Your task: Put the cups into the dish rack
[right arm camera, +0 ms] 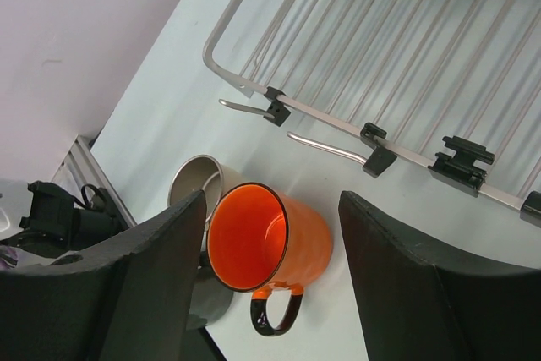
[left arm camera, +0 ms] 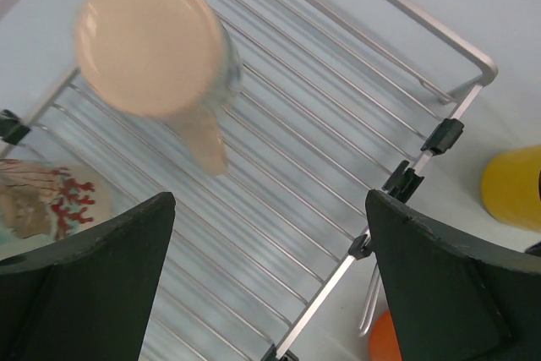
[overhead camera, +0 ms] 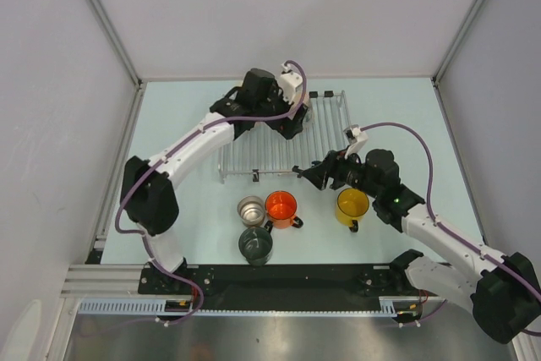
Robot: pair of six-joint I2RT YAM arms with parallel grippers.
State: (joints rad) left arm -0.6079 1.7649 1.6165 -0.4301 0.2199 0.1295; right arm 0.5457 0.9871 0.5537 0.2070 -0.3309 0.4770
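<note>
The dish rack point(overhead camera: 325, 137) lies at the table's back middle. In the left wrist view a cream mug point(left arm camera: 152, 40) stands upside down on the rack point(left arm camera: 338, 124), and a second cream mug with a red print point(left arm camera: 46, 205) sits at the left edge. My left gripper point(left arm camera: 270, 276) hovers open and empty above the rack bars. My right gripper point(right arm camera: 275, 272) is open, its fingers by the rack's near edge, behind and to the right of the orange mug point(right arm camera: 279, 238). The steel mug point(right arm camera: 188, 188) and the dark mug point(overhead camera: 254, 244) stand beside it. The yellow mug point(overhead camera: 352, 206) stands to the right.
Black clips point(right arm camera: 461, 166) and wire feet point(right arm camera: 325, 148) line the rack's near edge. Grey enclosure walls point(overhead camera: 68, 82) surround the table on three sides. The left arm point(overhead camera: 194, 145) crosses the rack's left end.
</note>
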